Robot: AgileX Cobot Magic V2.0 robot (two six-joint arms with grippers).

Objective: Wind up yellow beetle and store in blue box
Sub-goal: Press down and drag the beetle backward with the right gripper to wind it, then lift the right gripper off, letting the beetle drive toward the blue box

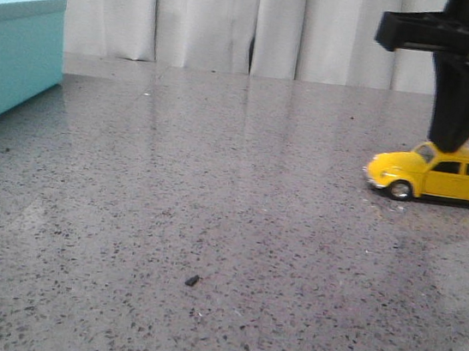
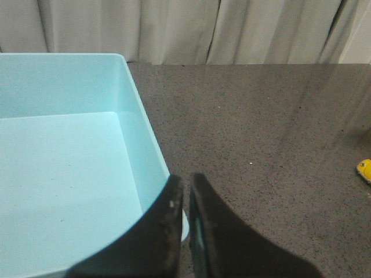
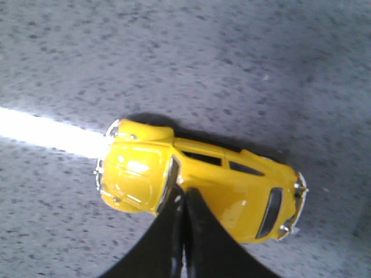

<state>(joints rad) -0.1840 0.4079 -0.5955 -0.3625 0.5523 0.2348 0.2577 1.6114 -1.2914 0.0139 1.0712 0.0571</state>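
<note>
Blue box is open on top, nothing visible inside, no lid on it in the left wrist view. Left gripper sits just over the box's near corner, jaws pressed together, holding nothing. Wide stretch of bare speckled table between box and yellow car; they're well apart. Car stands on all wheels on the table, nose toward the box. Glossy yellow, dark windows, chrome bumpers. Right gripper is down on the car's roof, jaws together, tips touching the roof, not pinching it.
</note>
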